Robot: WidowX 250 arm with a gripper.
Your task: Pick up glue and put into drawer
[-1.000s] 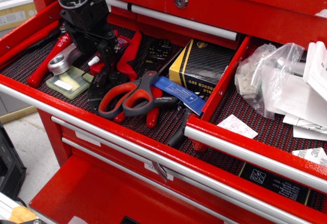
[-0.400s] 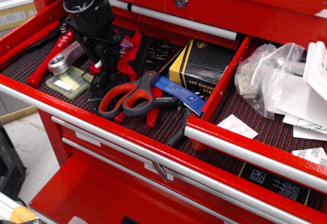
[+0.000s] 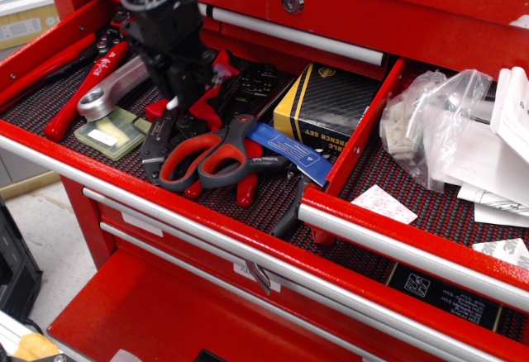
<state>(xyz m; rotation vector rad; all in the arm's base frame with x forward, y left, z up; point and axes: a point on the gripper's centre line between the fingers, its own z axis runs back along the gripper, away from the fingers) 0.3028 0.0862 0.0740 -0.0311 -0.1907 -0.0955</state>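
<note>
Fingers [image 3: 183, 97] clamp the glue [image 3: 168, 107] — scissors [image 3: 216, 154] just beside.

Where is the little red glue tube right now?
The glue is on the picture's left, in the wider drawer, at the gripper tips, just above the red-handled scissors and right of the silver wrench.

Gripper [image 3: 183, 102] has shifted rightward, toward the scissors [image 3: 216, 154], carrying the glue [image 3: 163, 107] (white nozzle pointing downward) slightly nearer them than before.
</note>
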